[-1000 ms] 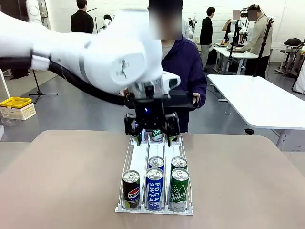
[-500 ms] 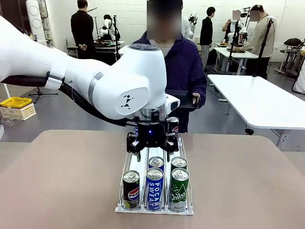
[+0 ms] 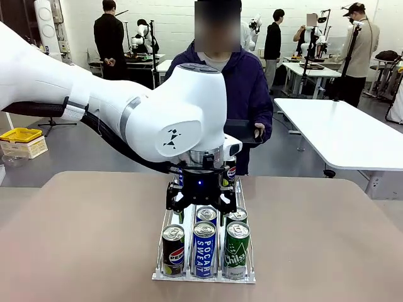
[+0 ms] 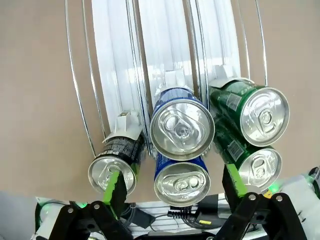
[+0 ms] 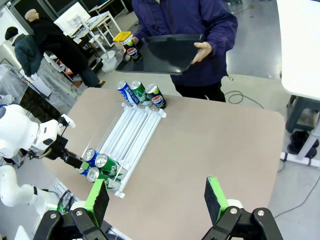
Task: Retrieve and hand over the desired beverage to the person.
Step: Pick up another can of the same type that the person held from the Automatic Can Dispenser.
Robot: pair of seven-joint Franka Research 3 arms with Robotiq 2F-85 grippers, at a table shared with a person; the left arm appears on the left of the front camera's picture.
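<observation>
Left pincer point(image 3: 200, 200), jaws wide open, hung over the tan worktop point(image 3: 327, 239) and the white wire can rack point(image 4: 112, 60), its green pads point(image 4: 114, 189) straddling the middle lane where two upright blue Pocari Sweat cans point(image 4: 181, 182) stood directly beneath.

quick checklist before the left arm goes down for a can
1. left gripper open: ok.
2. fingers straddle the front blue can: ok, judged from the left wrist view.
3. clearance from the Pepsi can next to it: cannot tell; one pad overlaps it in the picture.
4. which drink the person wants: cannot tell.
5. tray held out with free room: ok.
6. right gripper open, empty, high above the table: ok.
</observation>
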